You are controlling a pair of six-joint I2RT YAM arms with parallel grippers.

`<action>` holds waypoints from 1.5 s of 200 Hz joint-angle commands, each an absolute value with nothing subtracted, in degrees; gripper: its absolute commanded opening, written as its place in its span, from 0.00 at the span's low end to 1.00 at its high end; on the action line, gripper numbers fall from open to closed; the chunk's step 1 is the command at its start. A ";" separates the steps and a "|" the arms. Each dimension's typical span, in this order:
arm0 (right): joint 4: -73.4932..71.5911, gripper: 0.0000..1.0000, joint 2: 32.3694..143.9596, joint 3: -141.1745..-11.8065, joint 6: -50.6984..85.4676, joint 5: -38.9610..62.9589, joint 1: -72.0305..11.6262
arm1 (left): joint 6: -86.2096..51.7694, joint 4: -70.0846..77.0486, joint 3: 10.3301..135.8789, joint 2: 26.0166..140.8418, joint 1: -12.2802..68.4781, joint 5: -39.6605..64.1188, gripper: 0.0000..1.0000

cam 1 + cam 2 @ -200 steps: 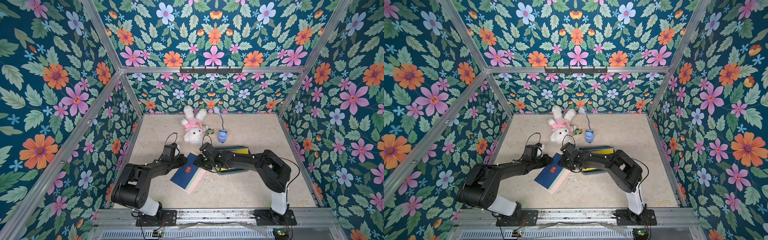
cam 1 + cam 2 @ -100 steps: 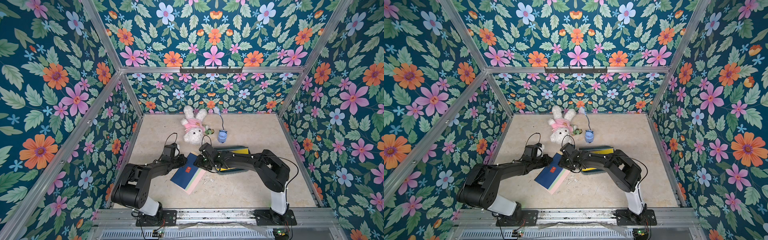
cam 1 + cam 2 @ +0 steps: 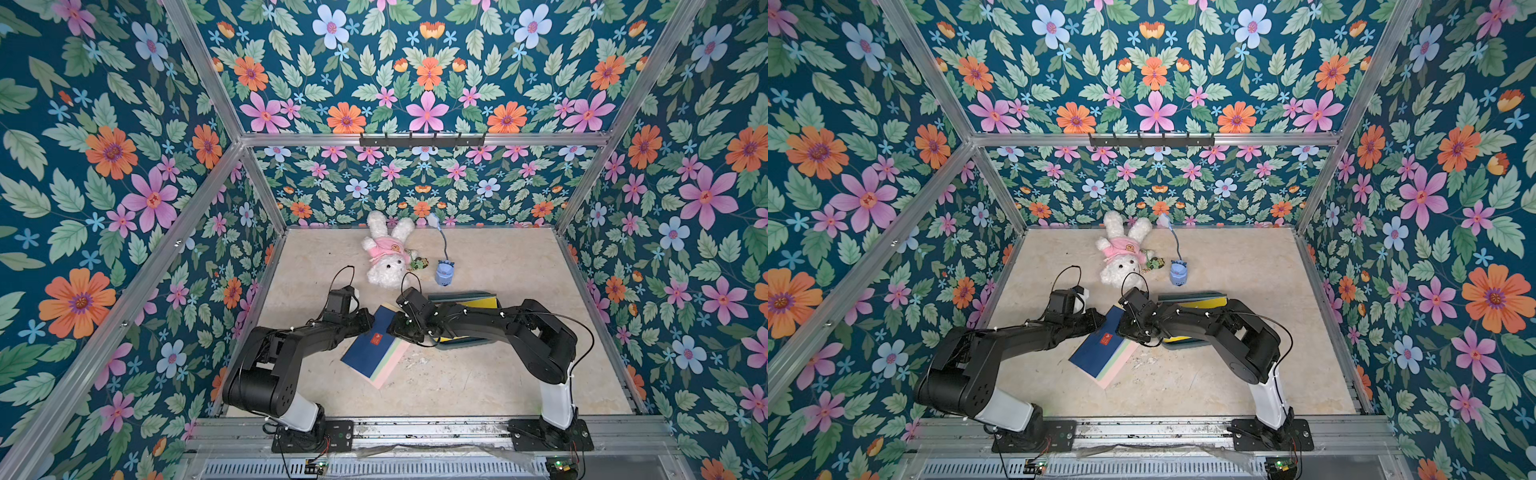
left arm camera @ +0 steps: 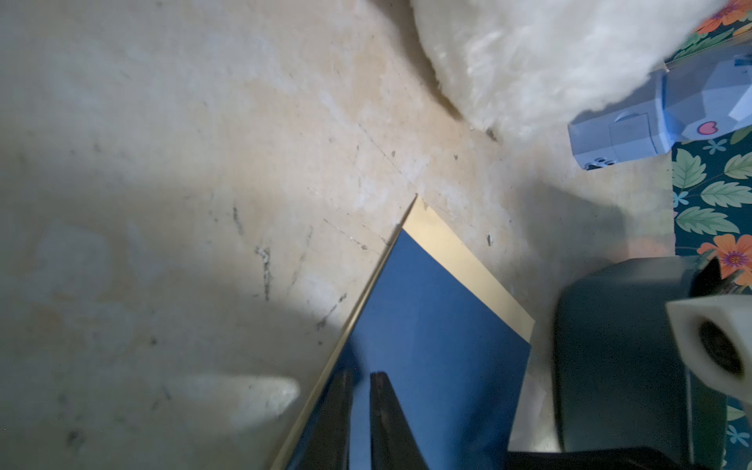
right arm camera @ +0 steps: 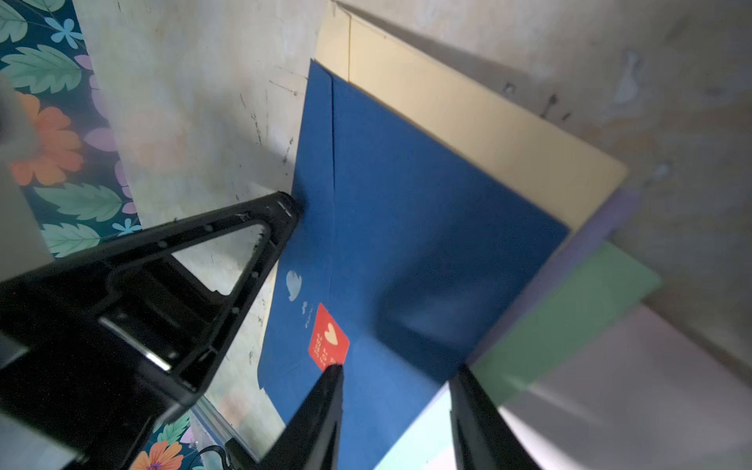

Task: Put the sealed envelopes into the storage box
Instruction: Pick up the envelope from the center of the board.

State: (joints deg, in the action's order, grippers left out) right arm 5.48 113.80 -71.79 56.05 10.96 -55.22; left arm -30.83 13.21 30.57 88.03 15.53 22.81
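Touching navy envelope (image 5: pixel 407 228) edge — left gripper (image 4: pixel 362 374), nearly closed; right gripper (image 5: pixel 398 369) (jaws spread) above it.

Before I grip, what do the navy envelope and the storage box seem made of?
Navy envelope: matte paper, judging by its crisp fold line and thin flat edges. Storage box: probably plastic; smooth dark teal wall, rounded corner, dull sheen.

Storage box (image 3: pixel 455 296): largely hidden beneath right arm (image 3: pixel 482 322).
Lower envelopes (image 3: pixel 388 361): only edges show under navy envelope (image 3: pixel 365 347).
Sticker (image 5: pixel 329 344): wording partly covered.
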 commanded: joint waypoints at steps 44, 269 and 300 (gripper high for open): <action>5.17 0.47 112.69 -73.31 55.90 11.34 -55.80 | -29.83 7.21 30.31 88.85 15.56 21.12 0.16; 7.23 0.46 113.03 -75.14 55.11 11.08 -55.61 | -29.44 6.94 30.27 89.22 15.56 20.92 0.16; 5.24 0.46 112.92 -74.62 56.23 11.96 -55.15 | -29.41 7.03 30.28 89.36 15.56 20.92 0.16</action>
